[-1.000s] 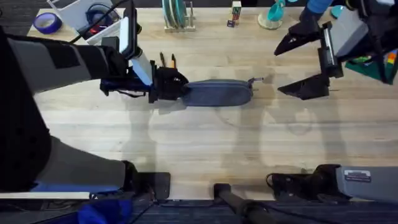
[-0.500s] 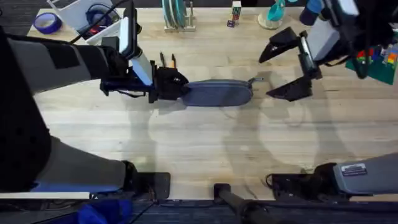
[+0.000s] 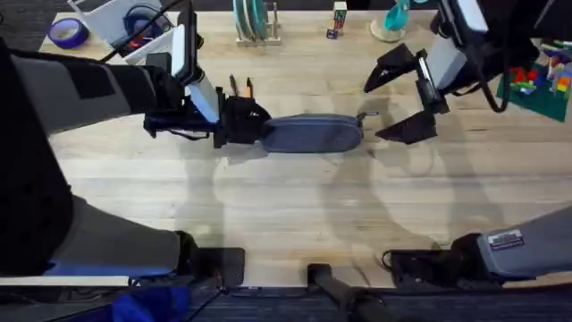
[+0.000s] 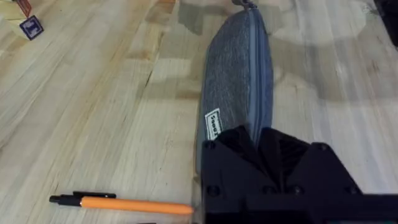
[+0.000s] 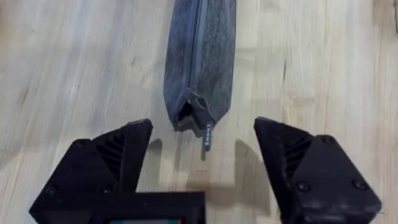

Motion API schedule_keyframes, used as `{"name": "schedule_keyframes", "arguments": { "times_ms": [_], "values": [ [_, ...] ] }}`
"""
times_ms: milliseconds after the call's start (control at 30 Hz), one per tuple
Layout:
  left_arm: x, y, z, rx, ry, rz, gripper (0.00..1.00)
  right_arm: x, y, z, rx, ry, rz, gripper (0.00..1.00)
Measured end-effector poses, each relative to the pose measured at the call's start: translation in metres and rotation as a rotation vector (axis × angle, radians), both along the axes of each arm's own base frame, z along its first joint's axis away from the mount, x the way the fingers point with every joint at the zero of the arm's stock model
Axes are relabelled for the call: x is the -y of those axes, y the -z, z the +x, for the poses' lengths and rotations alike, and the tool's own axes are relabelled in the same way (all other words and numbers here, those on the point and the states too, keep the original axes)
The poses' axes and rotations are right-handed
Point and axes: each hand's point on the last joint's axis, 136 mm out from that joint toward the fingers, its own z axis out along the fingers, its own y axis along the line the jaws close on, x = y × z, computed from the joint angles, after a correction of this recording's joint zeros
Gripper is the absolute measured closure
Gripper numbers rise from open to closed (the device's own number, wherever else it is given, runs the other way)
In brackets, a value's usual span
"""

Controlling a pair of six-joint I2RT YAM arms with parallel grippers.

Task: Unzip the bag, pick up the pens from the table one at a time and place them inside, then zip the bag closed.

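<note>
Bag lying mid-table, long axis left to right, zipper up, still zipped, pull tab at right end. Left end clamped by left gripper, apparently as anchor. Right gripper spread wide, framing tab for unzipping

Two robot arms with grey sleeves and black joints. Each wedge-shaped matte black pincer has ribbed inner faces and small round screws; a white label marks the right base.
</note>
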Motion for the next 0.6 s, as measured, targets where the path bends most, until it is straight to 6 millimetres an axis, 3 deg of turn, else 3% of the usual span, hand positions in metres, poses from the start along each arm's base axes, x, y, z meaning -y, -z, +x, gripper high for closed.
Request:
{"name": "schedule_keyframes", "arguments": {
  "times_ms": [600],
  "values": [
    [0.0,0.0,0.0,0.0,0.0,0.0,0.958,-0.016,0.011,0.0,-0.009,-0.052,0.0,0.006]
  ]
}}
